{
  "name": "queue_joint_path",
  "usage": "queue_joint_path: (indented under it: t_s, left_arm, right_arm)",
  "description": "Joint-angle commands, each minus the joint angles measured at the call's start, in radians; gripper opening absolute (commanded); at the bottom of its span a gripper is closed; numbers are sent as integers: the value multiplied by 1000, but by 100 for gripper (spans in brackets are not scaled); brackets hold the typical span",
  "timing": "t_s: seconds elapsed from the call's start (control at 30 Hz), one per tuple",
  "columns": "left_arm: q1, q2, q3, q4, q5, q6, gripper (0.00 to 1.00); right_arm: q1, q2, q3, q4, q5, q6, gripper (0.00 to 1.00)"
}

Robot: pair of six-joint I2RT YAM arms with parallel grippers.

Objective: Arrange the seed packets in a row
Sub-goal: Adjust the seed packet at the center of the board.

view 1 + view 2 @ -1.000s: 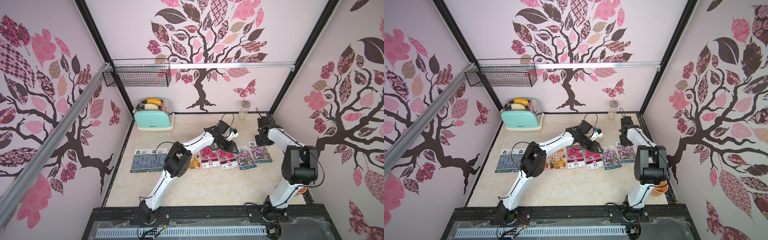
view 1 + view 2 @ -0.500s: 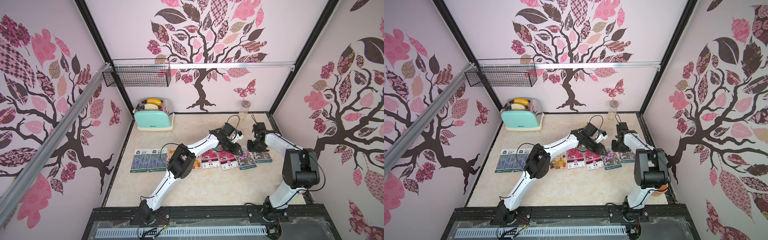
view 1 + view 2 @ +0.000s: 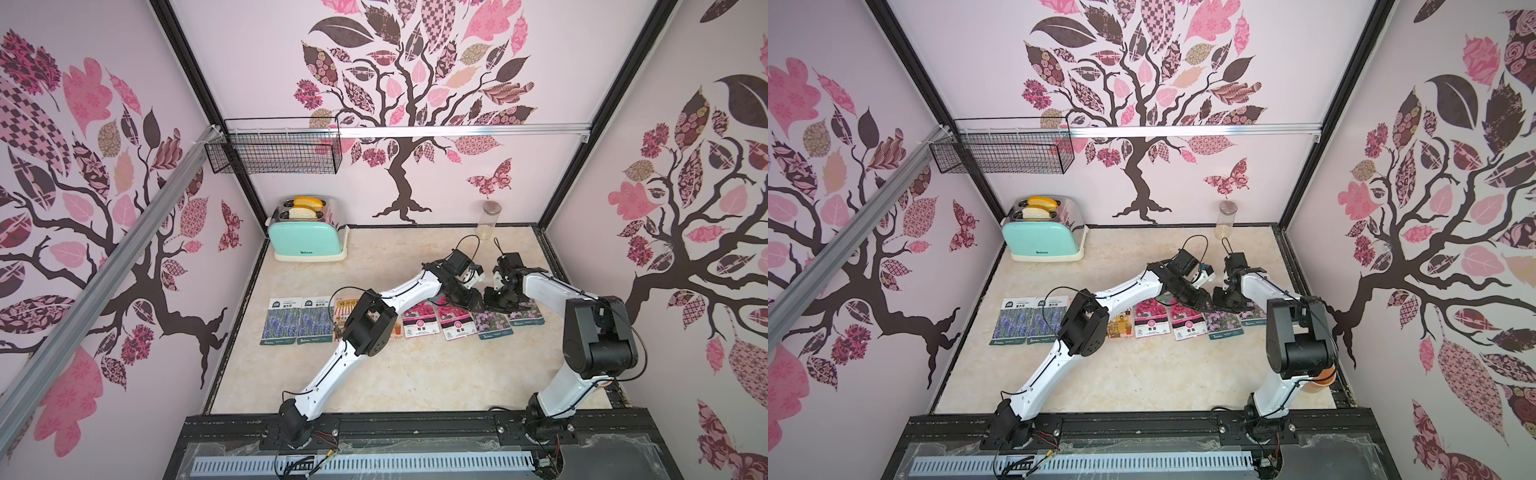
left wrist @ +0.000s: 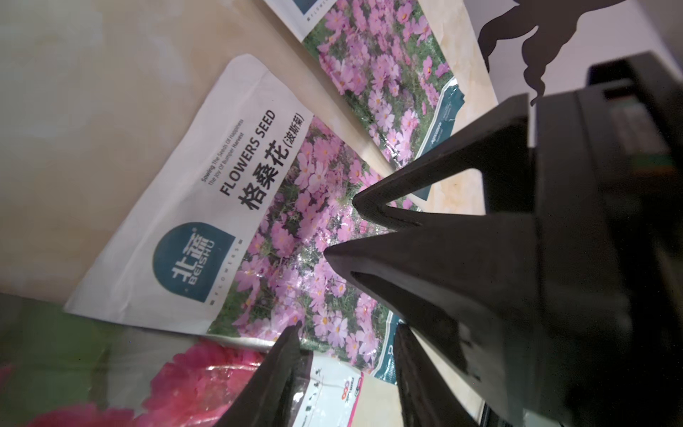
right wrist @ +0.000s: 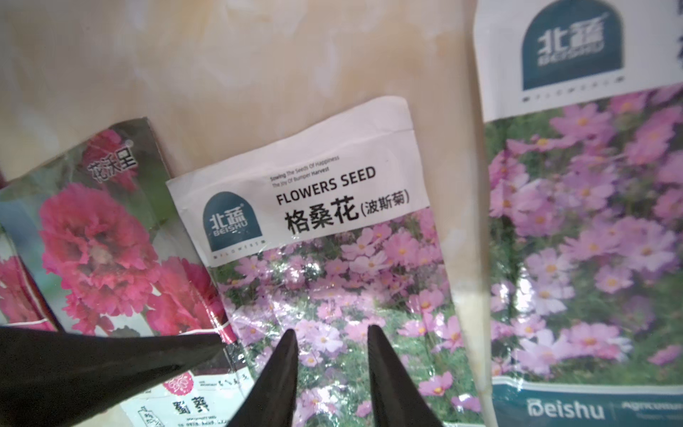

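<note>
At the row's right end, you have the left gripper [image 4: 349, 325] and right gripper [image 5: 331, 329] both spread, clasping nothing, tips over the left lilac packet [image 5: 332, 258]; the seed packets [image 3: 419, 322] lie side by side across the table [image 3: 395, 374].

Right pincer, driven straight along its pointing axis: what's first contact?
Most likely the tilted lilac packet: the right pincer points down at its flower print, jaws apart, nothing between. Whether the tips touch it yet is unclear.
</note>
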Motion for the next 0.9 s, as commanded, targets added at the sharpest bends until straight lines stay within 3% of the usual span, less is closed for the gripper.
queue_joint_path:
  t_s: [0.0,0.5,0.87]
  left_arm:
    - [-2,32,38,-24,-11,14,44]
    - [6,76,111,-55,-29,27,44]
    - [36,91,135,-56,-39,18,45]
  right_arm:
    - [6,26,1,8,-18,19,35]
    - [7,157,66,22,41,19,34]
    - [8,111,28,26,22,30,34]
